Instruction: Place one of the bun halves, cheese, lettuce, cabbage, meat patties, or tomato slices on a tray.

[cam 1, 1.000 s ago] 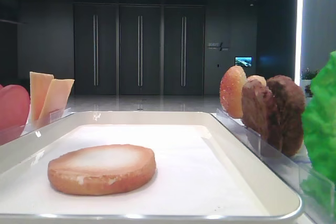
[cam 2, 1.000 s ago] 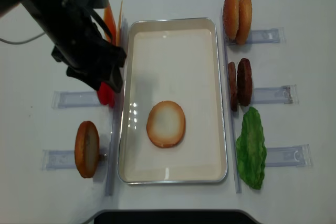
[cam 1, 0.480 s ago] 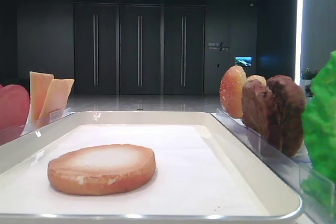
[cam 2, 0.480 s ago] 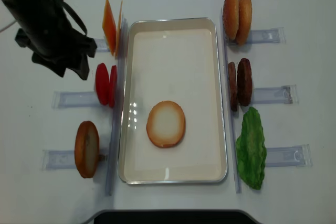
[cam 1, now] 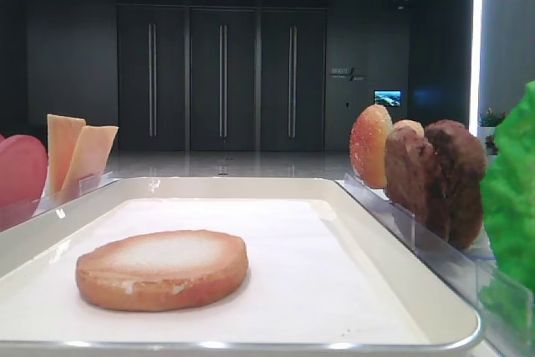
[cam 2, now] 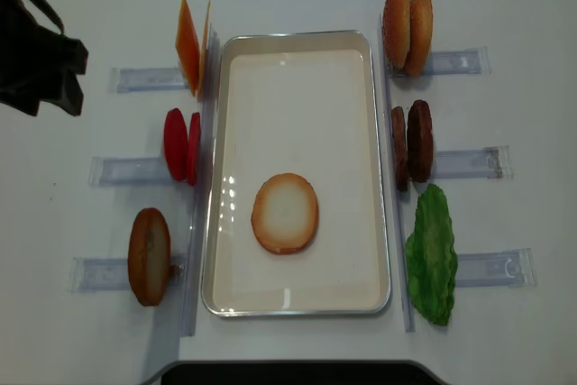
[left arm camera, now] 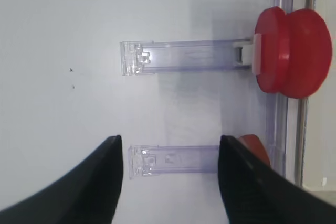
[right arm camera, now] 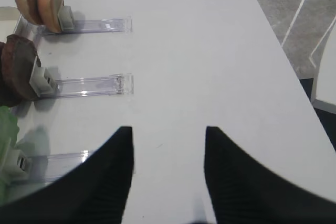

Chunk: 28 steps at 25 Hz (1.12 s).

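A bun half [cam 2: 285, 213] lies flat, pale face up, on the white tray [cam 2: 297, 36], also seen close up as the bun half [cam 1: 163, 267]. No gripper touches it. My left gripper [left arm camera: 169, 139] stands open and empty over the clear rack [left arm camera: 173, 159] that holds the other bun half; the red tomato slices [left arm camera: 291, 51] are off to one side. The left arm [cam 2: 41, 65] hangs at the far left edge of the overhead view. My right gripper [right arm camera: 168, 129] is open above bare table, right of the meat patties [right arm camera: 18, 66].
Clear racks flank the tray. On the left stand cheese [cam 2: 189, 47], tomato slices [cam 2: 180, 146] and another bun half [cam 2: 149, 256]. On the right stand speckled bun tops [cam 2: 407, 29], meat patties [cam 2: 410, 142] and lettuce [cam 2: 431, 254]. The table's right edge [right arm camera: 278, 40] is near.
The left arm has drawn back up and to the left, away from the tomato slices, staying open and empty. The bun half on the tray has not moved.
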{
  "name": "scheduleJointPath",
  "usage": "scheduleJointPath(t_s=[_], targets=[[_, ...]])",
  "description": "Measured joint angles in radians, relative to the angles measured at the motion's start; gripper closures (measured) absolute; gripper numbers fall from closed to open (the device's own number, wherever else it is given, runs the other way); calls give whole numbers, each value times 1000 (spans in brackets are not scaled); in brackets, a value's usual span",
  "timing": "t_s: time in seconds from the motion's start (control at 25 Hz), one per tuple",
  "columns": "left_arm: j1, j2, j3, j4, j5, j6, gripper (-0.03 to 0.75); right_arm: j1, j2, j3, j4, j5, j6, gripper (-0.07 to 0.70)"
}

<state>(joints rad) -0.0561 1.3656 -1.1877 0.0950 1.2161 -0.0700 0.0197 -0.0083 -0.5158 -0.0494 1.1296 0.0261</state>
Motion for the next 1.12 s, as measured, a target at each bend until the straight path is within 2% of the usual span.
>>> scheduleJointPath(t_s=[0.12, 0.28, 0.48, 0.64, 0.92, 1.12], targets=[[0, -112, 82, 0, 1, 2, 276, 0, 0, 0, 0, 0, 0, 325], [0, -309, 246, -11, 5, 2, 276, 0, 0, 0, 0, 0, 0, 325], [0, -650, 441, -35, 12, 24, 276, 0, 0, 0, 0, 0, 0, 325], [0, -939, 554, -42, 12, 32, 276, 0, 0, 0, 0, 0, 0, 325], [0, -1334, 650, -42, 6, 46, 276, 0, 0, 0, 0, 0, 0, 325], [0, -1381, 676, -42, -7, 47, 276, 0, 0, 0, 0, 0, 0, 325]])
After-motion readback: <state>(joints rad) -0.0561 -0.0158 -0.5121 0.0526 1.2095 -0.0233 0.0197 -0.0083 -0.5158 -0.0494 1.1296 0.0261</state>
